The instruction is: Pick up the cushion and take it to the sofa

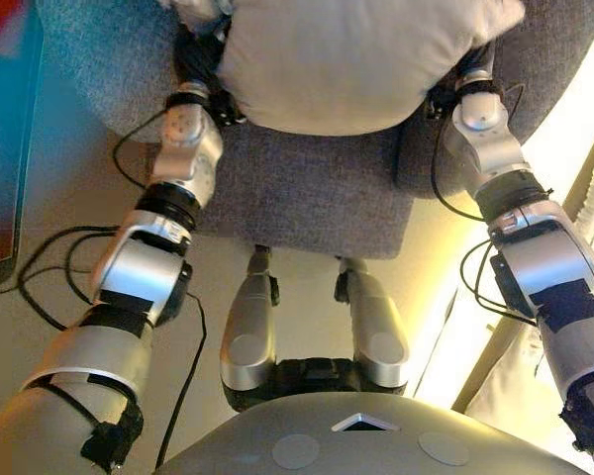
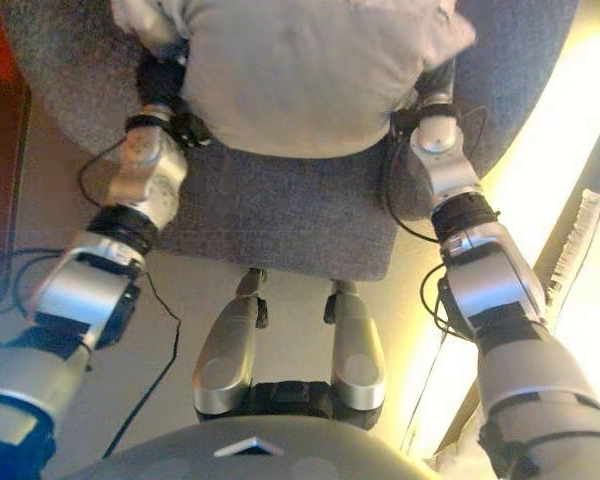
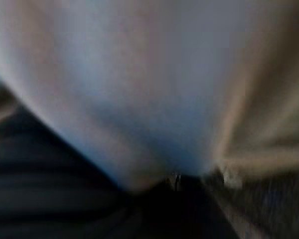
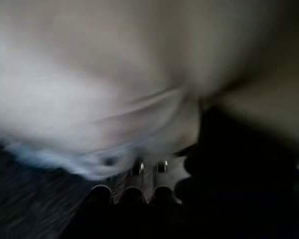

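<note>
Left hand [image 1: 200, 54], right hand [image 1: 465, 81]: arms extended forward, flanking cushion [image 1: 346, 59]; fingers mostly hidden against fabric, grip undeterminable. Cushion: beige, soft, plump, creased cloth; between both hands, over sofa [image 1: 307, 188], grey coarse-woven upholstery.

Both hands' fingers mostly hidden behind cushion [image 1: 337, 64]; grip unreadable. Cushion top cut off at frame edge. Wrist views blurred: pale fabric, dark areas, parts of right hand's fingers. Sofa [image 1: 307, 193] edges cropped.
</note>
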